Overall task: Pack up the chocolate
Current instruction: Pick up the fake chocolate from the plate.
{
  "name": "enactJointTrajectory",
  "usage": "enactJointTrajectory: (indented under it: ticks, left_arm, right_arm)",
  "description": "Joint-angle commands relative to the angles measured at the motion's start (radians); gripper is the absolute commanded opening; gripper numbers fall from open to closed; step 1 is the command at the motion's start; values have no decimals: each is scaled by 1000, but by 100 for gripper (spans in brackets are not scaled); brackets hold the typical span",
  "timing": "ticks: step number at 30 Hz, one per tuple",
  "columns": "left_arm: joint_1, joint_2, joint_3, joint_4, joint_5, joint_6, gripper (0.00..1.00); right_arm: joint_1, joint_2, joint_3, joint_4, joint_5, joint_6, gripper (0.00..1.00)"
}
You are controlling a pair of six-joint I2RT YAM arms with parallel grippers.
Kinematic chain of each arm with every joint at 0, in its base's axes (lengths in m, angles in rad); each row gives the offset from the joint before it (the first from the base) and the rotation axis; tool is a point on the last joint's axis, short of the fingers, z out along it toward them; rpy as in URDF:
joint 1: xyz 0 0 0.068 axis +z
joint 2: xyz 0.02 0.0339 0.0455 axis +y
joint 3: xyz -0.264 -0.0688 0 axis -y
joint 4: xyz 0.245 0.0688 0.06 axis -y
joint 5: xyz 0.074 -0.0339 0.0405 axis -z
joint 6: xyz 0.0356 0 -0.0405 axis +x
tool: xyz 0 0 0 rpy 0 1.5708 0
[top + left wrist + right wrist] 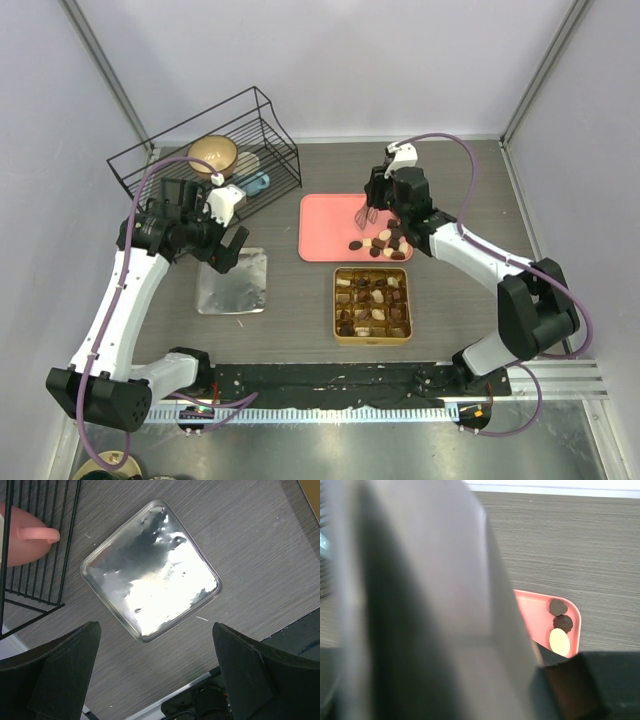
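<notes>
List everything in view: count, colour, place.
chocolate: roughly ten loose pieces, mostly dark brown, some cream, on the pink tray's right part; more sit in many cells of the gold tin
pink tray: one, pink, mid-table
gold tin: one, gold, gridded, just nearer than the pink tray
silver tray: one, shiny silver, square, left of the gold tin
wire basket: one, black, far left of the table
bowl: one, tan, inside the wire basket
blue item: one, light blue, at the basket's near side; what it is I cannot tell
table: one, grey wood grain
left hand: one, black, open, above the silver tray
right hand: one, black, over the pink tray; opening unclear
</notes>
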Motion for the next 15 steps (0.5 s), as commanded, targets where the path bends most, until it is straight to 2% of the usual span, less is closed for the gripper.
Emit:
enactJointTrajectory:
  ticks: [1, 15]
  left_arm:
    - [6, -22, 13, 6, -5, 7, 100]
    - [6, -31, 19, -3, -16, 8, 100]
  right_arm:
    - [13, 23, -7, 61, -13, 10, 45]
    - [53, 39, -55, 58, 44, 2, 45]
